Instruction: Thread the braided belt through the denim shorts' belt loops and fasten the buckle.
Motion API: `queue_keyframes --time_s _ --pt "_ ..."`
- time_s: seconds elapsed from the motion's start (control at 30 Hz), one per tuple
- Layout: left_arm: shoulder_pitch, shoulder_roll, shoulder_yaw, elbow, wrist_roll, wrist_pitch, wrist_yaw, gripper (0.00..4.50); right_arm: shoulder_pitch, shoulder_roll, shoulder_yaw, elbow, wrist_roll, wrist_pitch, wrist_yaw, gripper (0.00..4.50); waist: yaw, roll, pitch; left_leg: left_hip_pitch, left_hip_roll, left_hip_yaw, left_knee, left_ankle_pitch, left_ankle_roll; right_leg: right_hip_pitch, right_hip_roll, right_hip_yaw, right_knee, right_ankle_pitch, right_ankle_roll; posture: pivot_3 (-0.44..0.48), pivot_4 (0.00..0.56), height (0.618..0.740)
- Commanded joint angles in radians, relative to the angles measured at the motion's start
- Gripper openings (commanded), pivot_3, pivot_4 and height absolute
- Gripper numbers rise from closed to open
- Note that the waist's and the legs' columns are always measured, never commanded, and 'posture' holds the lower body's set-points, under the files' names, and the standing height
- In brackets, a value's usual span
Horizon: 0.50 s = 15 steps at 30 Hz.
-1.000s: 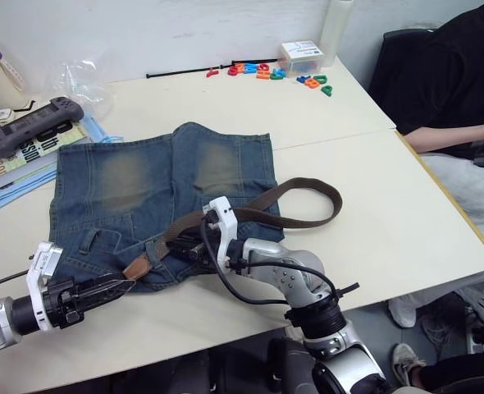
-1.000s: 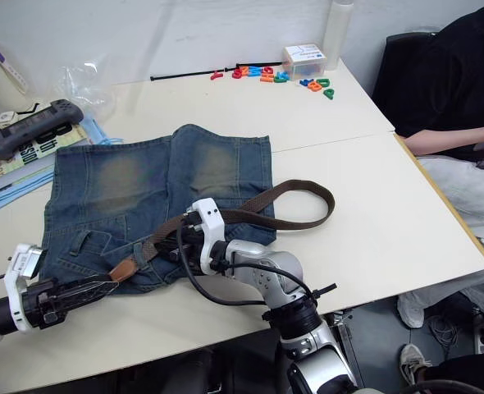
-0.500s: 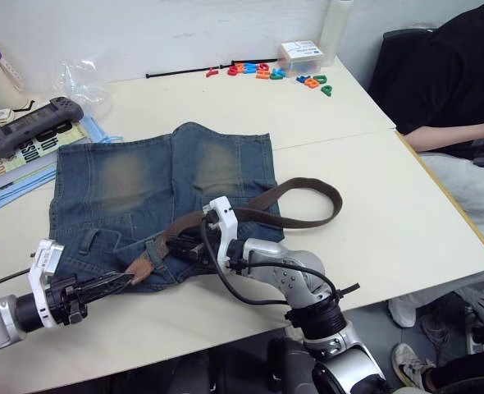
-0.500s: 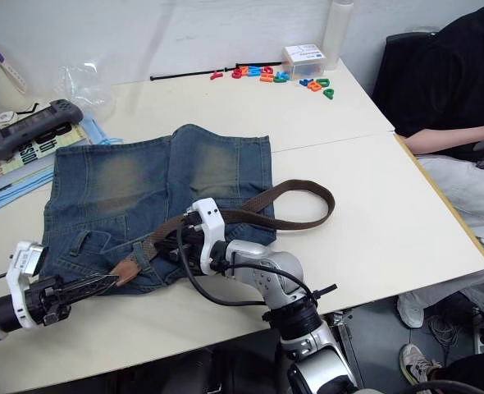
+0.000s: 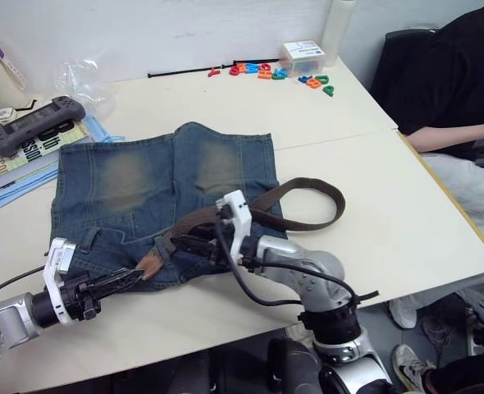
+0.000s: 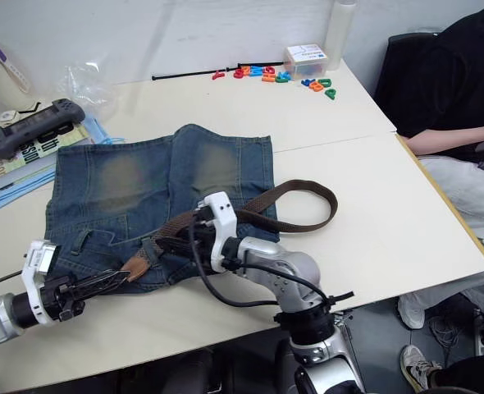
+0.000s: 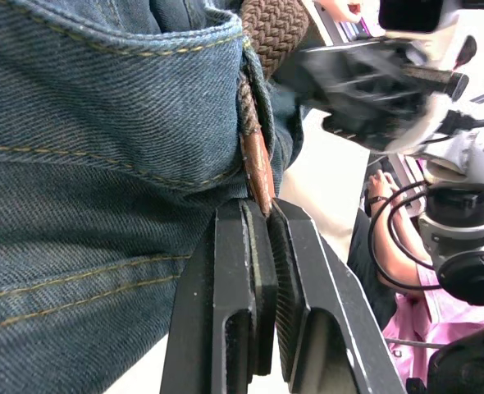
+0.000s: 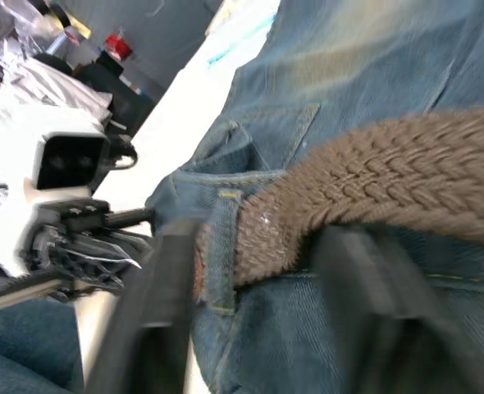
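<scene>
the faded blue denim shorts (image 5: 164,197) with yellowish worn patches lie flat on the pale table (image 5: 373,213), waistband toward the robot, as they did half a second ago. the left claw (image 5: 137,276) has moved in toward the waistband since then, and its two black fingers are now pinched on the tan leather tip (image 7: 257,164) of the long dark-brown braided belt (image 5: 250,212); the left wrist view shows the tip caught between the pads just under the waistband's edge. the tip itself has shifted a little toward the right arm.

the right claw (image 5: 179,245) has also come slightly along the waistband. its fingers (image 8: 156,304) stand spread, one on each side of the belt where the strap passes under a narrow blue denim belt loop (image 8: 219,250); they are not clenched on it. from that loop the belt runs across the shorts' leg and off onto the bare table in an open curve on the side away from the left claw. the buckle end is hidden behind the right arm.

beyond the shorts' hems sit a clear box (image 5: 301,56) and scattered coloured plastic letters (image 5: 258,71), with a thin black rod (image 5: 180,72) beside them. off the shorts' left side lie a dark handheld game console (image 5: 30,123) on a book (image 5: 16,156) and a crumpled clear plastic bag (image 5: 82,82). a person in black (image 5: 447,82) sits at the table's far right edge.
</scene>
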Motion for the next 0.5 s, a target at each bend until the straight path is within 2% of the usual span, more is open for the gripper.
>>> queue_keyframes --time_s 0.03,0.07,0.17,0.27,0.33,0.4,0.5 --pt "0.001 -0.021 -0.01 -0.026 -0.006 -0.011 0.019 0.0 0.047 -0.053 -0.059 -0.181 0.073 0.08 -0.032 4.0 0.001 0.0 0.0 0.0 0.0 0.0 0.0 0.0 0.0 0.0 0.0 0.0 0.0 0.0 0.0 0.0 0.15 0.703" --pt "-0.001 -0.028 -0.015 -0.03 -0.007 -0.012 0.025 0.0 0.067 -0.097 -0.067 -0.242 0.074 0.093 -0.034 4.47 0.003 0.0 0.0 0.0 0.0 0.0 0.0 0.0 0.0 0.0 0.0 0.0 0.0 0.0 0.0 0.0 0.15 0.703" --pt "-0.006 -0.047 -0.025 -0.041 -0.014 -0.014 0.041 0.0 0.124 -0.241 -0.084 -0.407 0.073 0.095 -0.017 4.47 0.013 0.0 0.0 0.0 -0.001 0.0 0.0 -0.001 0.001 0.001 0.0 -0.001 -0.001 0.0 0.0 0.0 0.15 0.703" --pt "-0.013 -0.064 -0.034 -0.05 -0.02 -0.014 0.055 0.0 0.182 -0.471 -0.028 -0.532 -0.072 -0.03 0.019 4.47 0.025 0.0 0.0 0.0 -0.001 0.001 0.001 -0.001 0.002 0.001 0.0 -0.001 -0.007 0.0 0.0 0.0 0.15 0.703" --pt "-0.02 -0.071 -0.043 -0.052 -0.023 -0.015 0.062 0.0 0.208 -0.62 0.053 -0.568 -0.189 -0.114 0.045 4.47 0.027 0.0 0.0 0.001 -0.001 0.002 0.001 -0.001 0.002 0.001 0.0 -0.001 -0.007 0.0 0.0 0.0 0.15 0.703" --pt "-0.03 -0.079 -0.054 -0.05 -0.022 -0.017 0.066 0.0 0.213 -0.776 0.209 -0.567 -0.386 -0.252 0.069 4.47 0.027 -0.001 0.0 0.001 -0.001 0.002 0.001 -0.001 0.002 0.001 0.001 -0.001 -0.007 0.0 0.0 0.0 0.15 0.703" --pt "-0.037 -0.087 -0.063 -0.047 -0.019 -0.021 0.069 0.0 0.203 -0.845 0.334 -0.515 -0.575 -0.389 0.051 4.47 0.026 -0.002 0.0 0.001 -0.001 0.002 0.001 -0.001 0.001 0.002 0.001 -0.001 -0.007 0.0 0.0 0.0 0.15 0.703"
